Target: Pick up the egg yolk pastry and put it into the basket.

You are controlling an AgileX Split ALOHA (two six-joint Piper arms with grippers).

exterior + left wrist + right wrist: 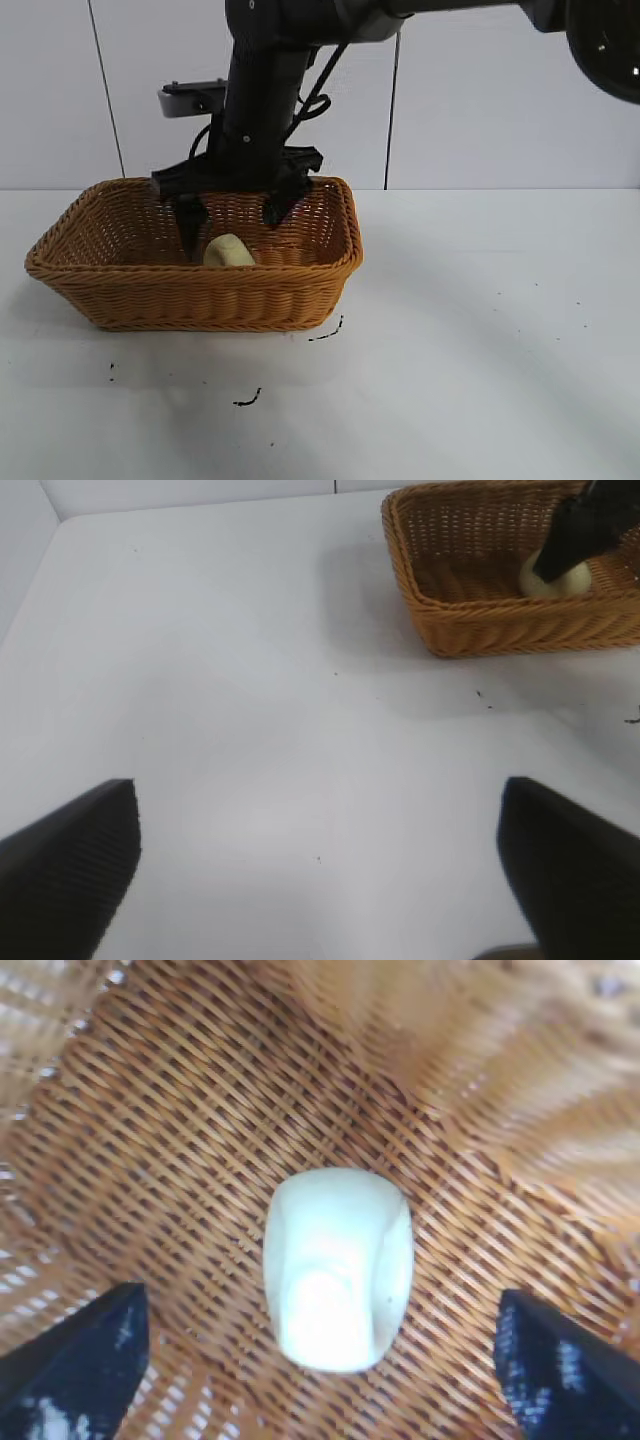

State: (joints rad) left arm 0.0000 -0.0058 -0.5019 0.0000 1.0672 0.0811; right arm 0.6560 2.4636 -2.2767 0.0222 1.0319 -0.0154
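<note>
The pale cream egg yolk pastry [229, 251] lies on the floor of the orange-brown wicker basket [120, 295], near its middle. My right gripper [232, 212] hangs inside the basket just above the pastry, open, its two fingers spread wide on either side and not touching it. In the right wrist view the pastry [338, 1268] rests on the weave between the dark fingertips [75, 1360]. My left gripper [320, 865] stays open over bare table, far from the basket [480, 625]; from there the pastry [558, 580] shows partly behind the right arm's finger.
The white table [480, 340] spreads right of and in front of the basket, with small black marks [326, 333] near the basket's front corner. A white wall stands behind. The right arm [270, 70] reaches in from the upper right.
</note>
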